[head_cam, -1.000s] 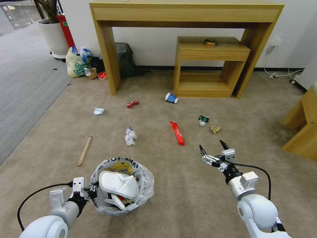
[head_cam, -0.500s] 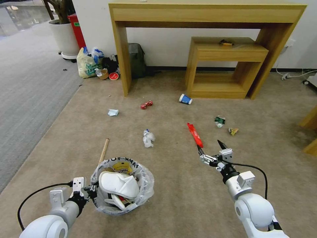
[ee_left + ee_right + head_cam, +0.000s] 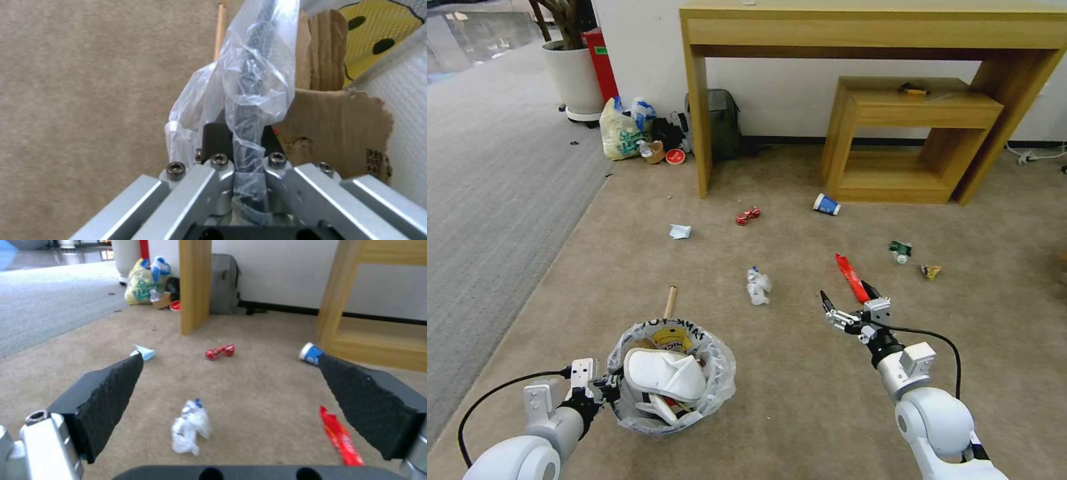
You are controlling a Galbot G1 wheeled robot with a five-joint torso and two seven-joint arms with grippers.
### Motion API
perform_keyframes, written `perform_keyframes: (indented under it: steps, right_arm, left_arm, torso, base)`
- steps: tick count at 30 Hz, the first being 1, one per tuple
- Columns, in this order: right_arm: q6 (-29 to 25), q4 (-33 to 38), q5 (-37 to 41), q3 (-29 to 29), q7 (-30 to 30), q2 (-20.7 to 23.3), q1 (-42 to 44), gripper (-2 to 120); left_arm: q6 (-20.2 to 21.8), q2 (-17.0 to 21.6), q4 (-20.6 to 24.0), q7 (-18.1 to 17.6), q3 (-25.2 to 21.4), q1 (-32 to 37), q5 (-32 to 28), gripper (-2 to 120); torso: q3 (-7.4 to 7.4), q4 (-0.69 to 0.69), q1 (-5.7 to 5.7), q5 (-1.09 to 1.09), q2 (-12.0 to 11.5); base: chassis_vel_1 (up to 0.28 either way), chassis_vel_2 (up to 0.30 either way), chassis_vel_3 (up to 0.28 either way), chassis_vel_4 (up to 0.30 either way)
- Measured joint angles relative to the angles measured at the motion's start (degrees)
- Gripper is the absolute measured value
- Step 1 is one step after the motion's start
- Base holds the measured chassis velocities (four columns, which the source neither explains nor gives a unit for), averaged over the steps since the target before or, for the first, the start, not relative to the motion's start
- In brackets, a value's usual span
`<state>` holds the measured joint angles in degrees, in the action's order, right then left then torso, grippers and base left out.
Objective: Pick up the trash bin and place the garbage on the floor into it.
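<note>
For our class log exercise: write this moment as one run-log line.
left hand: shut on trash bin rim | right hand: open, above floor near red wrapper | bin holds slipper

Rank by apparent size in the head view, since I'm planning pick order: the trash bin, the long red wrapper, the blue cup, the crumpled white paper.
1. trash bin, by far, though nearest the camera.
2. long red wrapper.
3. crumpled white paper and blue cup look alike; the cup lies farther off, so unranked.
</note>
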<state>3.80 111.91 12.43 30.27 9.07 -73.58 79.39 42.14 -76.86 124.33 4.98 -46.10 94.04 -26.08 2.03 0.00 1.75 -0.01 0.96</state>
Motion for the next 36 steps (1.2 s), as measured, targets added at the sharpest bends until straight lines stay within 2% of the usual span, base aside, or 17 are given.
perform_keyframes:
  steps: [8, 25, 36]
  right_arm:
    - [0.1, -0.2, 0.15, -0.23, -0.14, -0.22, -0.1, 100]
    - [-0.19, -0.95, -1.05, -0.55, -0.02, -0.36, -0.35, 100]
    - [-0.31, -1.29, -1.33, -1.37, 0.0, -0.57, -0.41, 100]
  left_arm:
    - [0.0, -0.08, 0.07, 0.22, -0.12, 0.1, 0.13, 0]
    - [0.0, -0.11, 0.33, 0.38, -0.3, 0.14, 0.15, 0]
    - [0.0, -0.12, 0.4, 0.41, -0.34, 0.21, 0.15, 0]
  torso:
    - [0.0, -0.01, 0.0, 0.0, 0.0]
    - [0.0, -0.01, 0.0, 0.01, 0.0]
    - [0.0, 0.0, 0.01, 0.02, 0.0]
  base:
    - [0.11, 0.213, -0.102, -0.224]
    - [-0.037, 0.157, 0.029, -0.161]
    - [0.079, 0.246, -0.078, -0.241]
